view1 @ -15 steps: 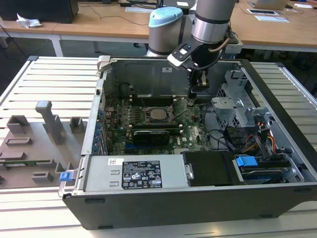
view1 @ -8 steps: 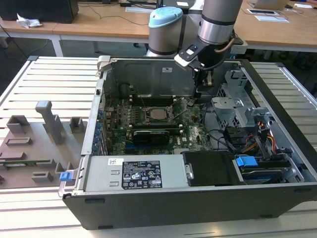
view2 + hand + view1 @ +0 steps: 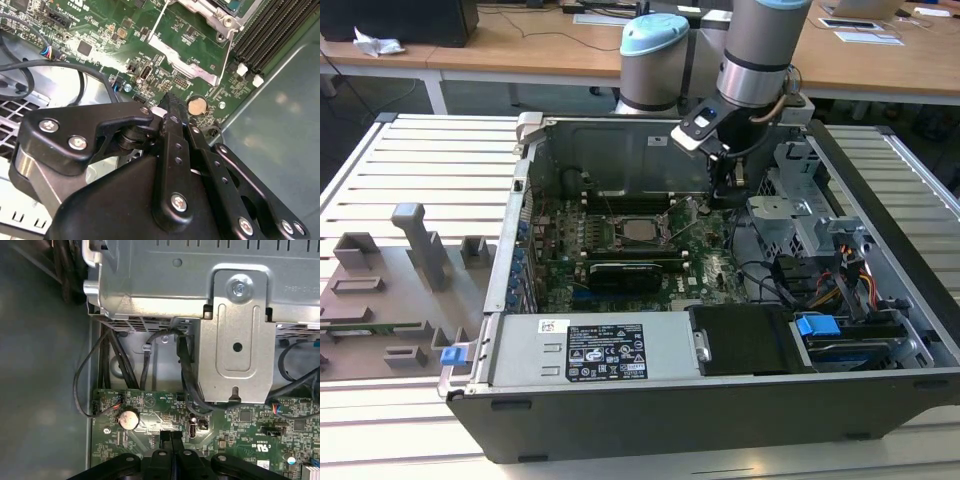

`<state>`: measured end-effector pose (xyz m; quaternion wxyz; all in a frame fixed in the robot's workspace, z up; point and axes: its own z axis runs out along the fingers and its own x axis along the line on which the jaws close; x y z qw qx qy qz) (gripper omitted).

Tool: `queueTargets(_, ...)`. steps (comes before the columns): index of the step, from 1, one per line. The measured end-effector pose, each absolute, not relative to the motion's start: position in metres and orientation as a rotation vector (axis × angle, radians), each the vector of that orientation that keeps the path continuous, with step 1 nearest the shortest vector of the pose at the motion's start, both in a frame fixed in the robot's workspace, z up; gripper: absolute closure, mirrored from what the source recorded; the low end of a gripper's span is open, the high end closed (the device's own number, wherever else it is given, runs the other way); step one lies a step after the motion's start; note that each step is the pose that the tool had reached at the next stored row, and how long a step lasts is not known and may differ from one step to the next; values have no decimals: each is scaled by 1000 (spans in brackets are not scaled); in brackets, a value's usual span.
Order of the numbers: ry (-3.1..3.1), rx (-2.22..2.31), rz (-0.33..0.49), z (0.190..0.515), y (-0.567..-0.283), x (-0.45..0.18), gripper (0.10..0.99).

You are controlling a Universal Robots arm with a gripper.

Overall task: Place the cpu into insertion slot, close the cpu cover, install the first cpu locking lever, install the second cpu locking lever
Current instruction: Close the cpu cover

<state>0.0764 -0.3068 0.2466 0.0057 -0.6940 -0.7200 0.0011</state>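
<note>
We judge steps 1 and 2 done: the cpu [image 3: 642, 229] sits in the insertion slot [image 3: 620, 217] near our clenched, empty gripper [image 3: 169, 102], cpu cover [image 3: 210, 15] apparently down over it, while the 2 locking levers [image 3: 155, 26] look unlatched.

Silver-grey tubular arm [image 3: 760, 35], pale blue cap [image 3: 655, 38] that topped a joint, black band [image 3: 755, 66] that ringed the wrist, black-and-white camera block [image 3: 698, 127] clipped below it, dark cable [image 3: 788, 100] looped alongside, gripper [image 3: 169, 100] that was matte black (its linkage bars [image 3: 235, 175] studded with silver screws [image 3: 178, 202]).
</note>
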Motion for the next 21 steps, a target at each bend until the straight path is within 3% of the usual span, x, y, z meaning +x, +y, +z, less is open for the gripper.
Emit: queueTargets(21,-2254,-2172,3,244,-307,38,980)
